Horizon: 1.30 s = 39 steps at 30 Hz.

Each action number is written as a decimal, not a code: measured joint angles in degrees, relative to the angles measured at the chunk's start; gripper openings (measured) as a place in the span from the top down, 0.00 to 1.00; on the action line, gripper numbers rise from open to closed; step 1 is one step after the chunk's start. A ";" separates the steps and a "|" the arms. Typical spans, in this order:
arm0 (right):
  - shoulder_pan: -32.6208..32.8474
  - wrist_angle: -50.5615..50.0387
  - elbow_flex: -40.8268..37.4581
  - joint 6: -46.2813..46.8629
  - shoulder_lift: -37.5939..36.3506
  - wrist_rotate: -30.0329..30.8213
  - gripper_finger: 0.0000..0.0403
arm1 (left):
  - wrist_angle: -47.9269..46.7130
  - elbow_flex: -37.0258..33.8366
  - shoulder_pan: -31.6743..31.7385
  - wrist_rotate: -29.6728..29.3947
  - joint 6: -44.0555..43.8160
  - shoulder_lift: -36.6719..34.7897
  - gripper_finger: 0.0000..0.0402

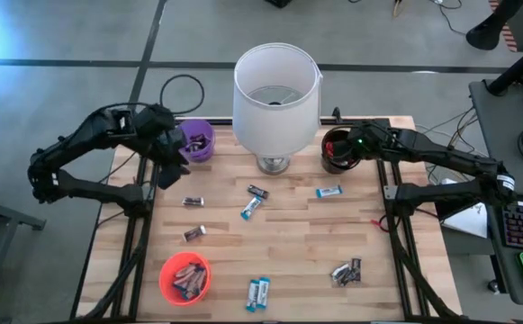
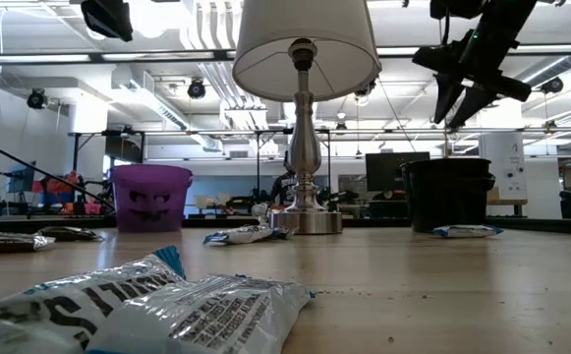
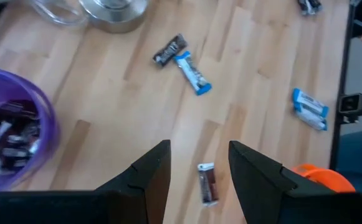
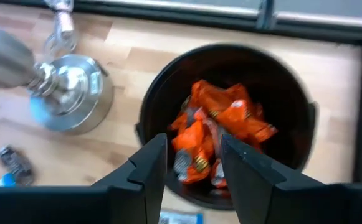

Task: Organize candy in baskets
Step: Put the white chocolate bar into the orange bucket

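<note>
orange wrappers [image 4: 221,134], crinkled and shiny, lie heaped in the round black cup [image 4: 293,106] straight under the right gripper [image 4: 193,177]; its dark fingers stand parted and hold nothing. just beside the cup is the lamp's polished metal base [image 4: 71,93]. left gripper [image 3: 199,177] hangs with its jaws apart and bare, the purple cup [image 3: 40,134] of dark bars close beside it. a brown bar [image 3: 208,183] lies on the pale wood table [image 1: 288,238] just below its fingers. farther out lie a dark bar [image 3: 169,51] touching a blue-and-white one [image 3: 193,73], then another blue bar [image 3: 309,109]. at the front left sits the orange cup [image 1: 184,278], holding a few bars.
</note>
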 joint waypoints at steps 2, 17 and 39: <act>0.00 0.03 0.00 -0.02 0.00 -1.90 0.66 | -0.03 -0.11 -0.91 0.10 -1.00 0.15 0.64; 0.00 0.08 5.06 -0.07 0.00 -2.16 0.65 | 0.92 4.29 -2.87 13.43 5.13 4.68 0.64; 0.02 0.05 4.94 3.86 0.20 -2.14 0.67 | 5.99 4.97 -20.77 0.94 -7.86 4.33 0.64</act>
